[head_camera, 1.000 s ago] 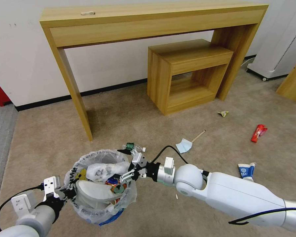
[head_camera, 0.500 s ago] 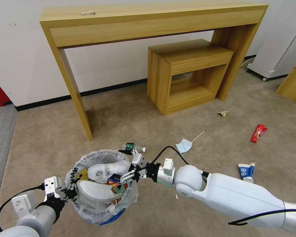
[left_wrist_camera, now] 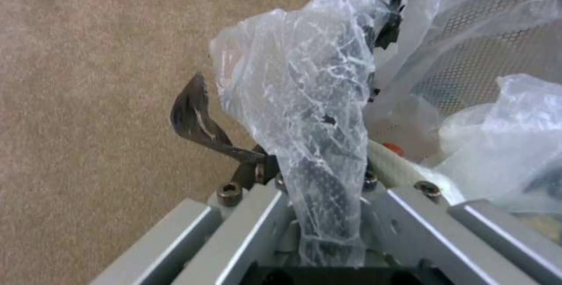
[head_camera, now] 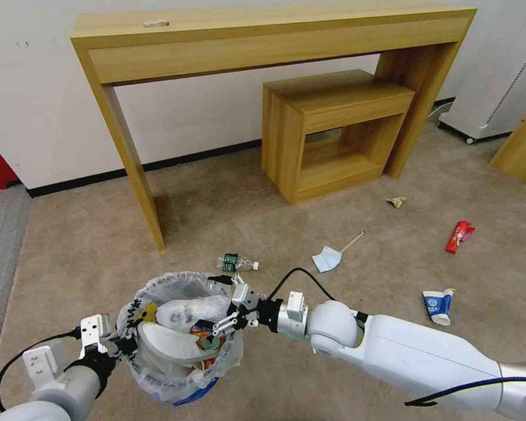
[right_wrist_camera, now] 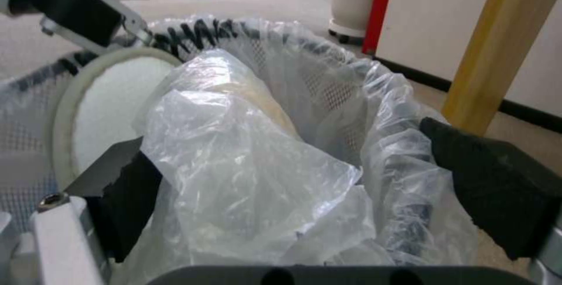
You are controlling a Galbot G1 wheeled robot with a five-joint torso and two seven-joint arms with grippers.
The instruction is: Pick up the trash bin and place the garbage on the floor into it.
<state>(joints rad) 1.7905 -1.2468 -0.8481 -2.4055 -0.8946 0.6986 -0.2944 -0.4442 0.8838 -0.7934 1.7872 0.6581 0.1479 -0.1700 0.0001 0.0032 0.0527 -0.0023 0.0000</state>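
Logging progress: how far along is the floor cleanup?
Partly done. The trash bin, held at its rim by the left gripper, already holds slippers, a can and packets. The right gripper hangs open over the bin's rim. Left on the carpet: bottle, mask, stick, wrapper, red packet, paper cup.
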